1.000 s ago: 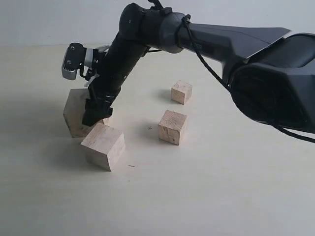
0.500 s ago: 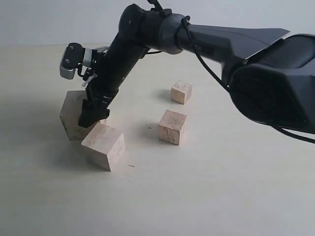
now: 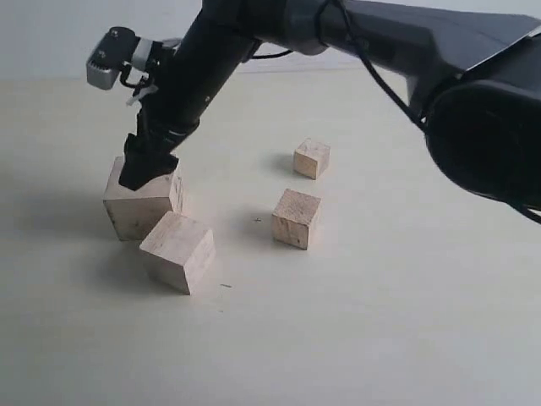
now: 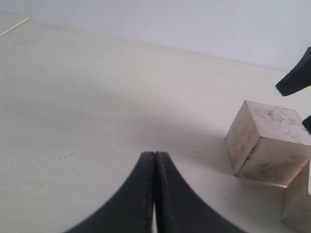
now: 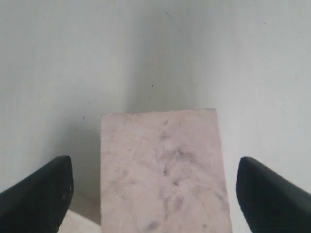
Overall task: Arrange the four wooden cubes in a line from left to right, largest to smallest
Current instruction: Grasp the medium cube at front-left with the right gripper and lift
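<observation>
The largest wooden cube (image 3: 139,207), smudged dark, rests flat on the table at the left. My right gripper (image 3: 140,173) hangs just over its top, open, its fingers (image 5: 43,194) apart from the cube's (image 5: 163,170) sides. The second cube (image 3: 177,252) stands right in front of it, close to touching. Further right sit the third cube (image 3: 296,218) and the smallest cube (image 3: 312,158) behind it. My left gripper (image 4: 155,155) is shut on nothing, low over bare table, with the largest cube (image 4: 267,145) off to one side.
The right arm (image 3: 355,34) stretches across from the right, above the two smaller cubes. A pale wall (image 3: 51,38) closes the table's far edge. The tabletop (image 3: 355,338) is light and plain.
The right gripper has let go of the largest cube and lifted. The cube now sits a little further left.
</observation>
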